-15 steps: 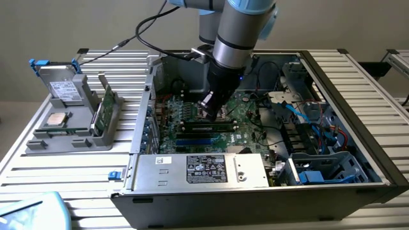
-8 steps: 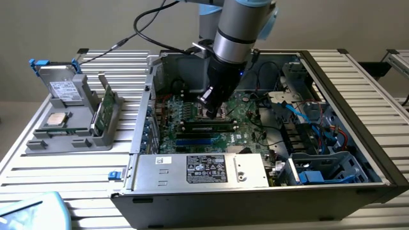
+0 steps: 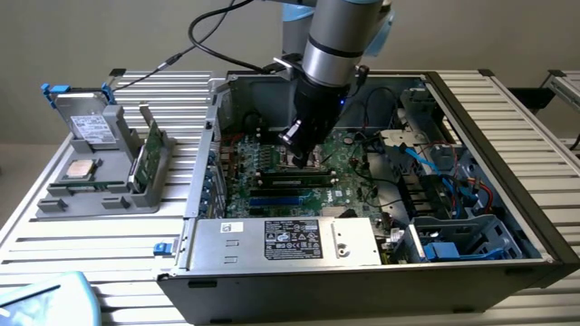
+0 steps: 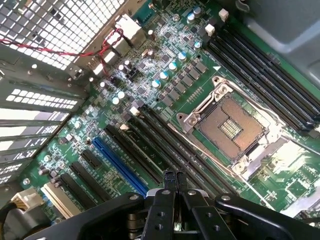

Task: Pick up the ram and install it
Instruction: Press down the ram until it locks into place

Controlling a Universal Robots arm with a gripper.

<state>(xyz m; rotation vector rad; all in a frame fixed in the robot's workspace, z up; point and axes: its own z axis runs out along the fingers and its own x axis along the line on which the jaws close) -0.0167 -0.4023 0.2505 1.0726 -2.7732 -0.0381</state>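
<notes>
Closed gripper [image 4: 174, 176] poised over the memory slots [image 4: 165, 150] inside the open computer case [image 3: 507, 170].

The fingers [image 4: 169, 182] are seen pressed together with nothing held between them, their tips just above the motherboard [image 4: 165, 75] beside the empty processor socket [image 4: 230, 125]. In the exterior view a RAM stick [image 3: 295, 180] is seen lying in a slot directly below the gripper, its long axis running from the exterior view's left to right. Whether it is fully latched cannot be told. A broader green card [image 3: 152, 153] is noted upright in the grey holder [image 3: 100, 193] on the counter [image 3: 54, 272], well apart.
</notes>
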